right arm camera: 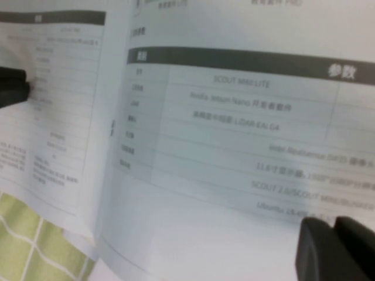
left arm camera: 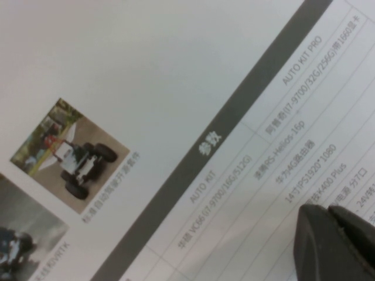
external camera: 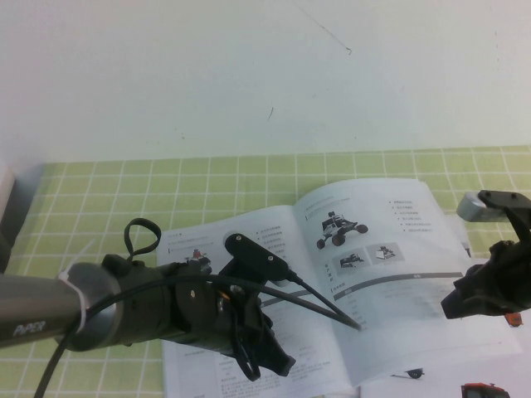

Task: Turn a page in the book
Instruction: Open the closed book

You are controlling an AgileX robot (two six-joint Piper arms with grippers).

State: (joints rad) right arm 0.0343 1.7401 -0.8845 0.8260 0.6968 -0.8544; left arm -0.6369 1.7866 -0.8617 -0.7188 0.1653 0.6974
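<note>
The page, printed with a black-and-white wheeled rover, two small photos and a grey-barred table, is the right-hand leaf of the open book. The book lies flat on the green-checked mat that covers the bench. The page's outer edge bows up a little from the sheets under it.

The right gripper sits at that outer edge, near the end of the grey bar. In the right wrist view its two dark fingertips are close together but not shut, just above the paper by the table's lower rows; no sheet is pinched between them.

The left gripper hangs low over the book's left-hand leaf. In the left wrist view its fingertips meet just above the printed table there, with nothing seen between them.

A separate sheet with a red-topped vehicle lies just beside the book's near right corner.
</note>
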